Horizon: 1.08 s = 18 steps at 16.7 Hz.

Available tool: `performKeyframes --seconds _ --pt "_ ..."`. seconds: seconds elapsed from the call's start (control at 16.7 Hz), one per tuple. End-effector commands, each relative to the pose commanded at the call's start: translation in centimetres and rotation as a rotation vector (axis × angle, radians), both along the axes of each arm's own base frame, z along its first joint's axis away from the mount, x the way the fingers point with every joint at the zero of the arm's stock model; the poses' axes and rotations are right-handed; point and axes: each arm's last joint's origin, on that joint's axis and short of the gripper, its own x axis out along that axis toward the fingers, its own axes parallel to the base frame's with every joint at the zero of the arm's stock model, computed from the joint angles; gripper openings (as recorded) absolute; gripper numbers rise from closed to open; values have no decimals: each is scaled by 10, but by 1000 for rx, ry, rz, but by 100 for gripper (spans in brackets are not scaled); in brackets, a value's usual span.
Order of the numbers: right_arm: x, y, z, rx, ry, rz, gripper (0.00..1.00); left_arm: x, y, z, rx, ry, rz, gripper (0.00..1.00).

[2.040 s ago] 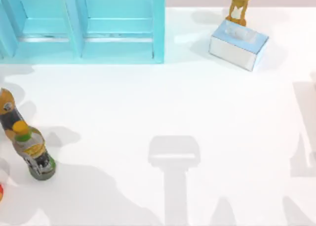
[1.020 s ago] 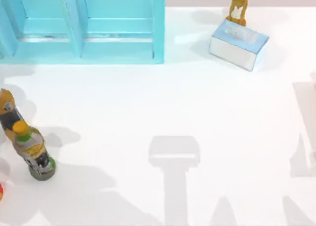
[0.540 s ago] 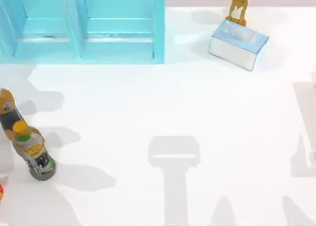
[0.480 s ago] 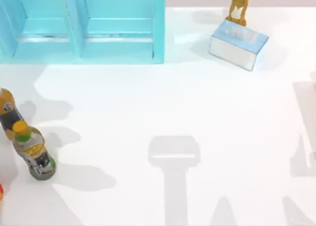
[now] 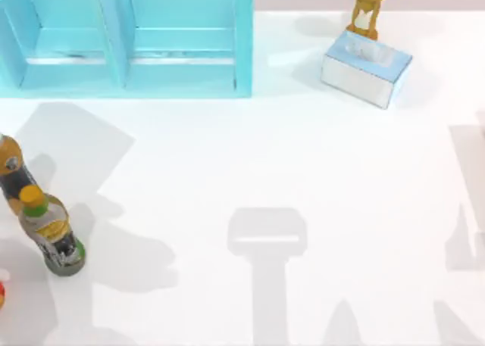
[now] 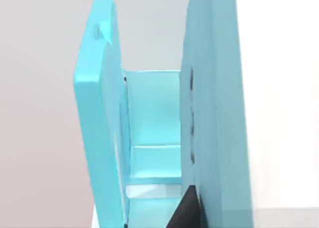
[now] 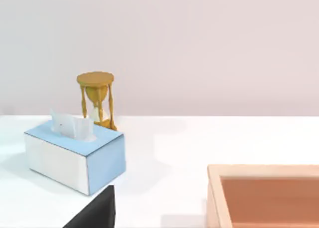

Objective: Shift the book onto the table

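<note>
The task looks unfinished. From above, the table (image 5: pixel 303 157) carries a tissue box (image 5: pixel 366 67) and an hourglass (image 5: pixel 369 9) in the upper right of the frame. Two bottles stand at the left edge, one with a yellow cap (image 5: pixel 51 232) and a darker one (image 5: pixel 11 172) just above it. The book is not among them.

The light-blue shelf unit (image 5: pixel 182 43) fills the upper left, and the compartments open to this camera hold nothing. Below the shelf, in the left part of the frame, a broad four-sided shadow (image 5: pixel 76 149) lies on the white surface. I take it to be cast by the book, held overhead.

The left wrist camera looks into the shelf. A tall teal-blue slab (image 6: pixel 219 113) stands close to the lens, right against the dark tip of the left gripper (image 6: pixel 190 210). It is the book seen on edge, not a shelf wall (the colours are much alike). This gripper is clamped on the book.

The right gripper (image 7: pixel 94 210) is a dark corner in its own wrist view, facing the tissue box, the hourglass and a wooden tray (image 7: pixel 214 188). It seems idle, and its state cannot be told.

What is left, as I judge it, is the lowering and release of the book into the light-blue shelf.
</note>
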Motion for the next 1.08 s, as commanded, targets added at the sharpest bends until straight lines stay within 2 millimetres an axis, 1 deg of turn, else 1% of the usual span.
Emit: performKeyframes --seconds 0.3,0.36,0.48,0.6,0.72,0.78,0.96,1.08 --pt "0 0 0 0 0 0 100 2 0 -2 -2 4 -3 0" --pt "0 0 0 0 0 0 100 4 -3 0 -7 0 -8 0" --pt "0 0 0 0 0 0 100 12 -16 6 -35 -15 -35 0" --pt "0 0 0 0 0 0 100 25 -41 14 -92 -30 -79 0" --pt "0 0 0 0 0 0 100 42 -78 21 -185 -36 -139 0" --pt "0 0 0 0 0 0 100 51 -102 23 -246 -30 -173 0" --pt "0 0 0 0 0 0 100 68 -188 21 -468 33 -265 0" --pt "0 0 0 0 0 0 100 69 -251 13 -625 107 -294 0"
